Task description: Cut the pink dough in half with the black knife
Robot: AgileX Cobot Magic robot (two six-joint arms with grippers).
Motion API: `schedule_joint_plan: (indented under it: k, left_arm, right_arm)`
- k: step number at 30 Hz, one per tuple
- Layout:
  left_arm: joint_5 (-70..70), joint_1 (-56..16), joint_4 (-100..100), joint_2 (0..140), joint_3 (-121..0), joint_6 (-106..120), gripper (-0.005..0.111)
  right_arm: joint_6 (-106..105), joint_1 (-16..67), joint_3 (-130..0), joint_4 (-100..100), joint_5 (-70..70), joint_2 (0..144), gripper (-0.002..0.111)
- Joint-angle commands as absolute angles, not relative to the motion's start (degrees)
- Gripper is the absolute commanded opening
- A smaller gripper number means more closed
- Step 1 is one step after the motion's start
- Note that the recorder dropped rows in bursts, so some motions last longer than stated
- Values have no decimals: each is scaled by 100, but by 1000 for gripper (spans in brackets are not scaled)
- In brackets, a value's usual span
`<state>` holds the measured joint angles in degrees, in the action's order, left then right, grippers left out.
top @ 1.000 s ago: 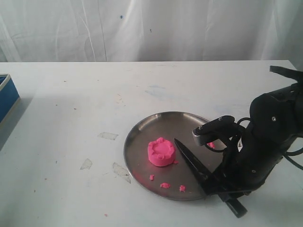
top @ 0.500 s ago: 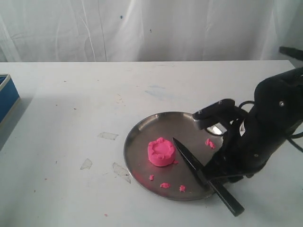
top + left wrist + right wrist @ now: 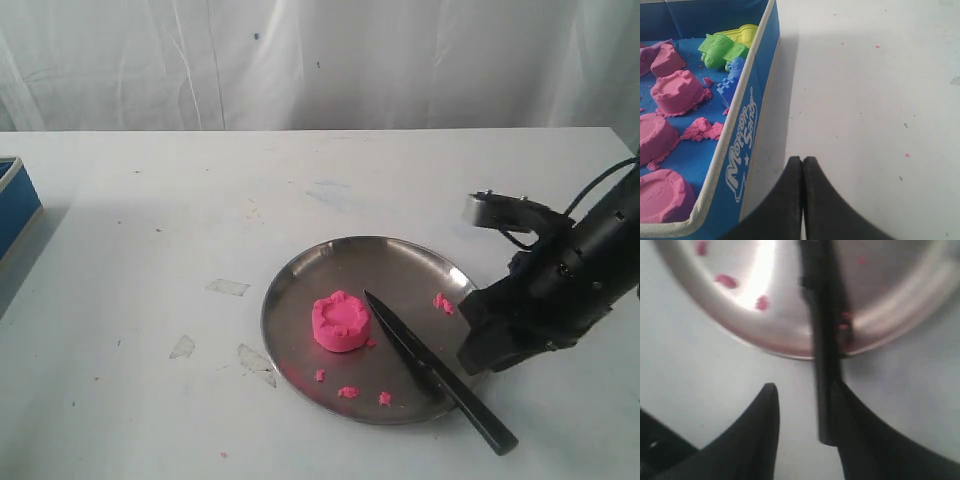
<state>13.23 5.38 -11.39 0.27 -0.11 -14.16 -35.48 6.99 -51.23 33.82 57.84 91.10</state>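
White surface, scuffed and spotted. Blue box at its left edge holds purple sand lumps and toy moulds. The left pincer hangs beside the box, fingers pressed together on nothing. Round metal plate sits right of centre. The right pincer hangs over the plate's lower-right rim, fingers apart, gripping nothing. Knife lies flat, blade on the plate, handle out over the rim. Dough is one whole puck left of the plate's middle, the knife tip just beside it. Pink crumbs are scattered on the plate.
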Motion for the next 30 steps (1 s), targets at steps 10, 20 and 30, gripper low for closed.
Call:
schedule_joint_plan:
  k: [10, 20, 30]
  left_arm:
    - [1291, 529, -1113, 0, 0, -1393, 0]
    - [1291, 529, -1113, 0, 0, -1393, 0]
    - [1291, 529, -1113, 0, 0, -1393, 0]
  right_arm:
    - [-2941, 625, -4783, 2577, 5632, 9171, 61]
    - [-3640, 625, -4794, 2957, 5770, 9949, 61]
    - [-4413, 625, -4794, 3646, 5941, 10288, 61]
